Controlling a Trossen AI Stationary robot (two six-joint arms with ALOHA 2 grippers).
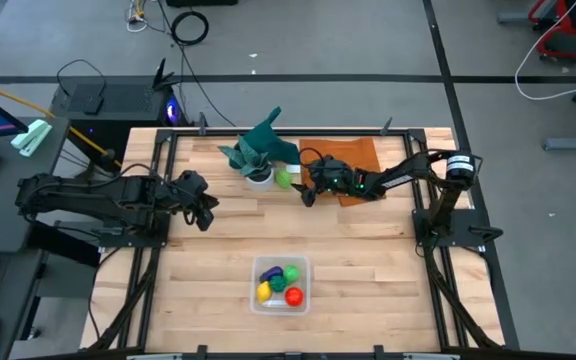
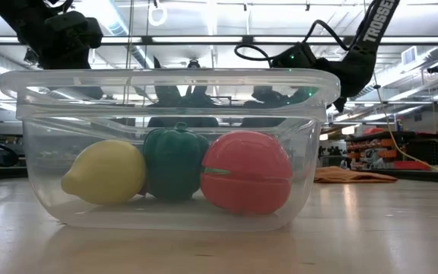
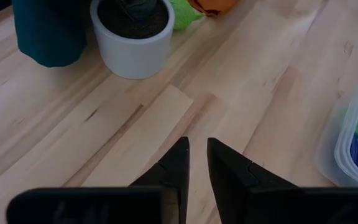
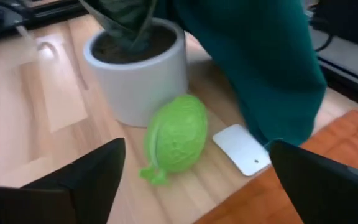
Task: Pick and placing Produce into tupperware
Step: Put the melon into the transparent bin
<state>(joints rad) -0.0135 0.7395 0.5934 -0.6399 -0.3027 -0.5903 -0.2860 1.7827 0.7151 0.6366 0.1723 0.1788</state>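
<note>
While the clear, round-cornered tupperware (image 1: 281, 285) at the table's 6 o'clock holds smooth yellow, red and dark green produce (image 2: 174, 163), the wrinkled light green piece (image 4: 174, 136) lies beside the white pot (image 4: 135, 68) at 12 o'clock. The right gripper (image 4: 197, 171) stands spread wide before it, grasping nothing; the left gripper (image 3: 196, 163), nearly closed and empty, hovers over pale wood planks (image 3: 272, 81).

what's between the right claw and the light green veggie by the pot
Nothing visible. The right claw is open with the light green vegetable lying straight ahead on bare wood. The white pot sits close beside it, touching or nearly so.
</note>
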